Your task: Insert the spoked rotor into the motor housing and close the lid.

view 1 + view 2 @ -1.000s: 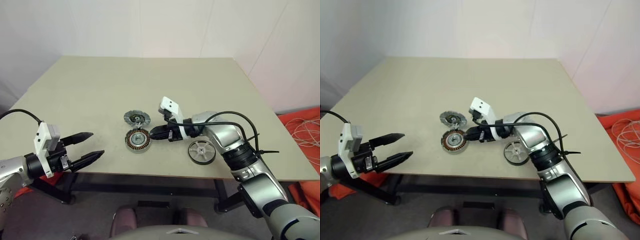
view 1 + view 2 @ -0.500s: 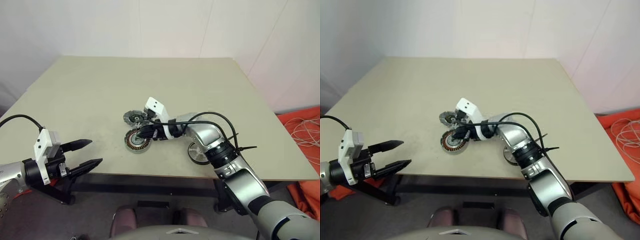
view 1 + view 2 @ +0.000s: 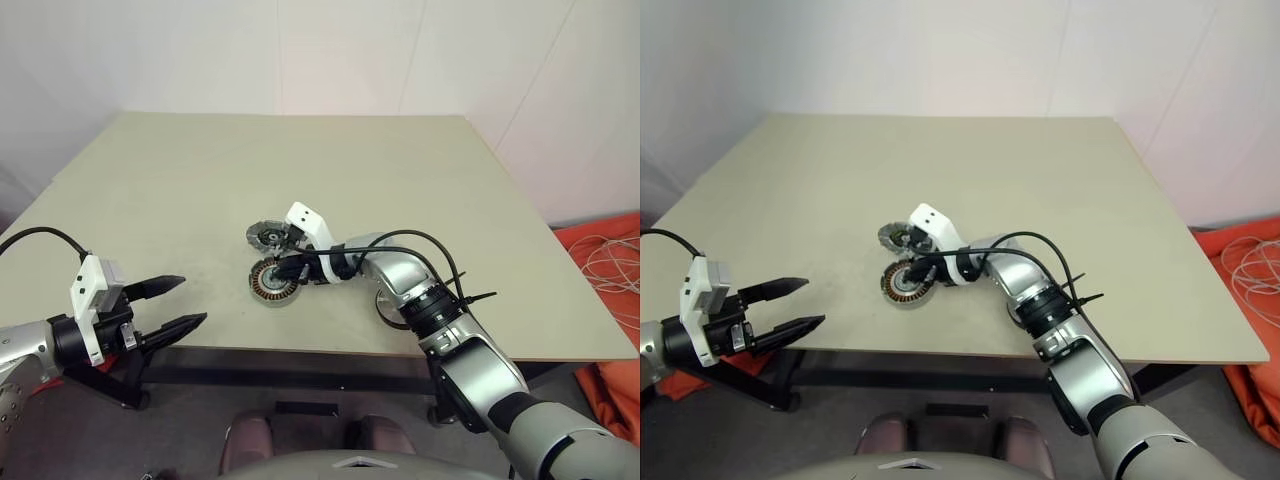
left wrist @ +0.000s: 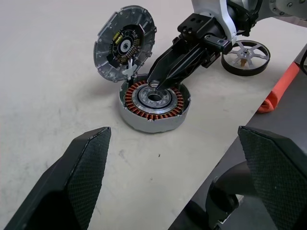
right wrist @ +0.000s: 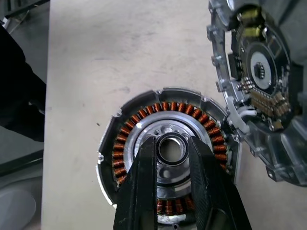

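Black right pincer (image 5: 171, 152) over motor housing (image 5: 144, 143)

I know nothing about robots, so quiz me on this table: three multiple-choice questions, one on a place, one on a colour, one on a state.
1. Where is the rotor?
A. inside the housing
B. flat on the table, apart from the housing
C. in the left tool

2. What colour are the housing's windings?
A. blue
B. copper-brown
C. white

3. What is the right tool doing?
A. gripping the lid
B. lying wide open on the table
C. pinching a small ring over the housing's centre

Answers:
1. B: the rotor lies on the table, off to one side of the housing.
2. B: a copper-brown band circles the hub.
3. C: the right tool has the ring between its fingers.
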{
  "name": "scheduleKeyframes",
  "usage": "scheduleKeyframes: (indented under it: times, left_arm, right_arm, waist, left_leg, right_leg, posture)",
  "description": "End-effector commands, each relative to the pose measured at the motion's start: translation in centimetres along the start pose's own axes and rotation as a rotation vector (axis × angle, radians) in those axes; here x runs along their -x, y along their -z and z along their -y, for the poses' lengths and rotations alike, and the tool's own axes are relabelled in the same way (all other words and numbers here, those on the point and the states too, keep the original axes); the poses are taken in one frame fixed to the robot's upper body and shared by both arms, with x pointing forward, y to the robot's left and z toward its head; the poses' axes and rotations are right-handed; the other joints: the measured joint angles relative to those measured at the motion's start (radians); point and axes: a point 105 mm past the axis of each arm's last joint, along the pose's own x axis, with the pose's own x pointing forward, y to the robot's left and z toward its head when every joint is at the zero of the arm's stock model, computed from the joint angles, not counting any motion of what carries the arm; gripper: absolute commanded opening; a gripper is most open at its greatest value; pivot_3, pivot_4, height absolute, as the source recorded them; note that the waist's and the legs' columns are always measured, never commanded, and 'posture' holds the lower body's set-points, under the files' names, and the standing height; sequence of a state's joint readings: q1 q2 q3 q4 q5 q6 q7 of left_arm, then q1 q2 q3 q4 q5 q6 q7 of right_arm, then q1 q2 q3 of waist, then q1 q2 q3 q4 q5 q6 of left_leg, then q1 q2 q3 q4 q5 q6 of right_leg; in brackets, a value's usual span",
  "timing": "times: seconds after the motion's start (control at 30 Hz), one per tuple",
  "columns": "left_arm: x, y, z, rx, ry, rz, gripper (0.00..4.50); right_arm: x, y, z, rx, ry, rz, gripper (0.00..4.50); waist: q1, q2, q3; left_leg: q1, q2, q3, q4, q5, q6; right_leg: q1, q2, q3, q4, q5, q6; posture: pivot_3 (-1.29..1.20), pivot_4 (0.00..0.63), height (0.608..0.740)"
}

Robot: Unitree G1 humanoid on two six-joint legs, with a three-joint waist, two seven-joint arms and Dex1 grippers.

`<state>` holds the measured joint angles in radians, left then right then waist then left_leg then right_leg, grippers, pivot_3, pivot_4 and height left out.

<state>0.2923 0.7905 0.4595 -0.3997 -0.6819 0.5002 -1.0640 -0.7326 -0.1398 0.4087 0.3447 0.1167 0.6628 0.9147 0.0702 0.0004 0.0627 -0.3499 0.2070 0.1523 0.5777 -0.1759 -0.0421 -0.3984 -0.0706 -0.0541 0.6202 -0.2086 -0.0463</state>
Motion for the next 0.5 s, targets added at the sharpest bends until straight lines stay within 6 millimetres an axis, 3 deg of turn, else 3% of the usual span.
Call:
scheduleKeyframes:
  times: [0.03,0.5]
  left_arm:
    - [-0.08,-0.53,-0.16,-0.028,-0.003,0.013,4.5]
    - [-0.11,-0.37,-0.18,-0.024,-0.012,0.007,4.5]
  right_arm:
    - [0.0,-1.42,-0.11,0.038,-0.004,0.027,0.62]
    - [-0.56,-1.36,-0.5,0.03,-0.021,0.026,0.62]
  waist:
    - [0.0,0.0,0.0]
    - [0.0,0.0,0.0]
  left_leg:
    - [0.0,0.0,0.0,0.0,0.0,0.0]
    - [0.0,0.0,0.0,0.0,0.0,0.0]
  right_leg:
    - [0.0,0.0,0.0,0.0,0.0,0.0]
    - [0.0,0.0,0.0,0.001,0.0,0.0]
  posture:
    - [0.0,0.0,0.74]
    - [0.0,0.0,0.74]
